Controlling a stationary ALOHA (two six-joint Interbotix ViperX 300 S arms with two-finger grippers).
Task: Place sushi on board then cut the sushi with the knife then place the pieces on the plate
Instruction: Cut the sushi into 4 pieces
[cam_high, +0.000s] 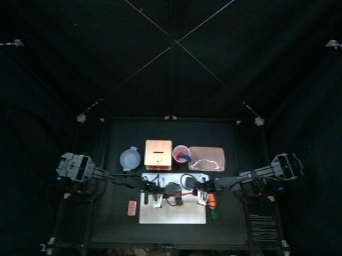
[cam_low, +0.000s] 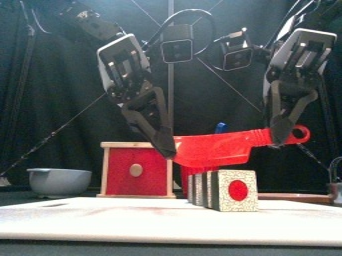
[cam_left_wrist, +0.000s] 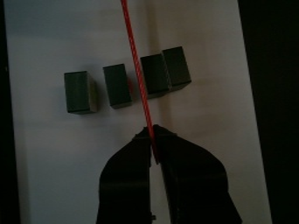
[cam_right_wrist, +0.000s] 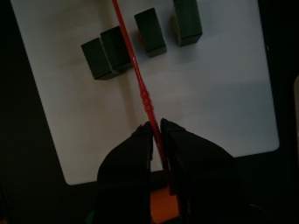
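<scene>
The left arm's fingers (cam_low: 158, 130) are clenching on one end of the red knife (cam_low: 221, 148), and the right arm's fingers (cam_low: 278, 125) are clenching on the other end, near the ring of its handle, so the knife is hanging between the two arms, a little tilted, with the handle end higher. The knife is staying close over the sushi (cam_low: 227, 190); I cannot tell if the blade is touching it. The sushi is lying on the white board (cam_low: 160, 215) near the middle of it, in four dark green blocks, and the block nearest the front is showing a white face with a red circle. In the left wrist view the fingers (cam_left_wrist: 128, 175) are grasping the thin edge of the knife (cam_left_wrist: 135, 61), and the blade is running over the gap between the second and the third block of the row (cam_left_wrist: 117, 85); two blocks on one side are touching each other, and the two on the other side are standing a little apart. The right wrist view is showing the same: its fingers (cam_right_wrist: 135, 166) are closing tightly on the knife (cam_right_wrist: 131, 52) above the row of blocks (cam_right_wrist: 117, 48). The board is lying at the front part of the black table (cam_high: 120, 225). Behind it, a wooden box (cam_low: 134, 170) with a red drawer front is standing, a blue-grey bowl (cam_low: 60, 180) is sitting to the left of the box, and the pink plate (cam_high: 210, 157) is lying toward the back right.
</scene>
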